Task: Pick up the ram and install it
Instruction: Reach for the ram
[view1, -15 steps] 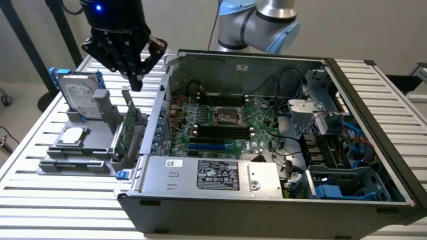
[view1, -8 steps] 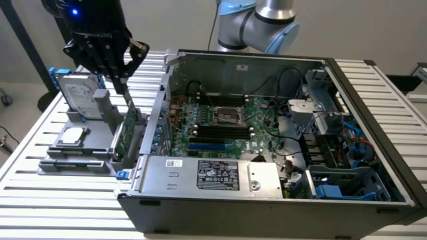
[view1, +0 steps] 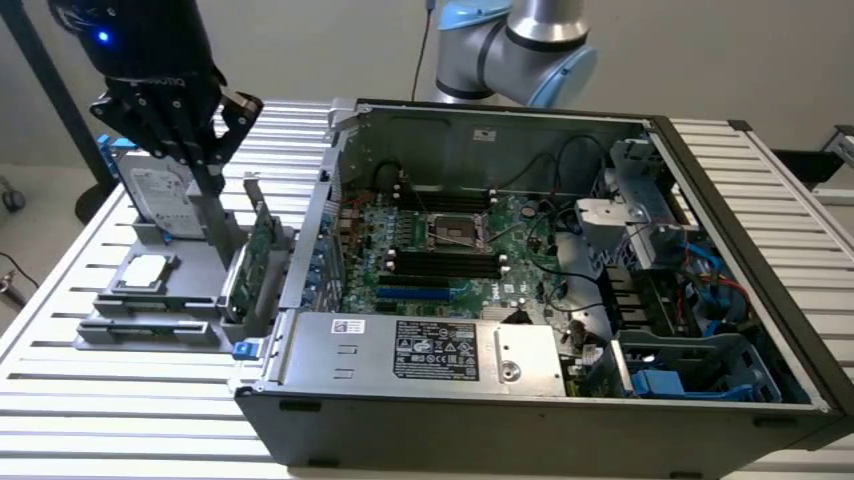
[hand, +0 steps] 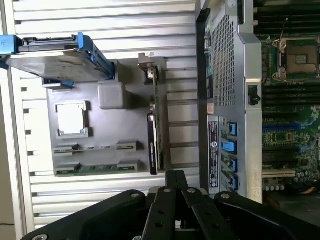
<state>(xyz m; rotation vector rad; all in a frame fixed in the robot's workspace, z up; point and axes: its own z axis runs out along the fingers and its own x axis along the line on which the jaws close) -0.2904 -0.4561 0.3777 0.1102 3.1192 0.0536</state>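
We see a plain pale wall (view1: 334, 45) behind a table (view1: 120, 420) of ribbed silvery slats; at the exterior view's left a dark slanted pole (view1: 51, 85) stands over pale floor (view1: 47, 175), evenly lit.

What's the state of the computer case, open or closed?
Open: the computer case lies uncovered on top, and its motherboard is plainly exposed inside.

- Over the low end of the holder (view1: 194, 288), where the ram strip (hand: 97, 169) lies flat, the way down is open.
- At the holder's opposite end a hard drive (view1: 163, 200) stands upright.
- Along the holder's edge nearest the computer case (view1: 534, 425), a green card (view1: 260, 262) stands like a fence.
- Just beyond the card from the holder rises the case's side wall.
- Past that wall the motherboard (view1: 441, 240) lies open from above.
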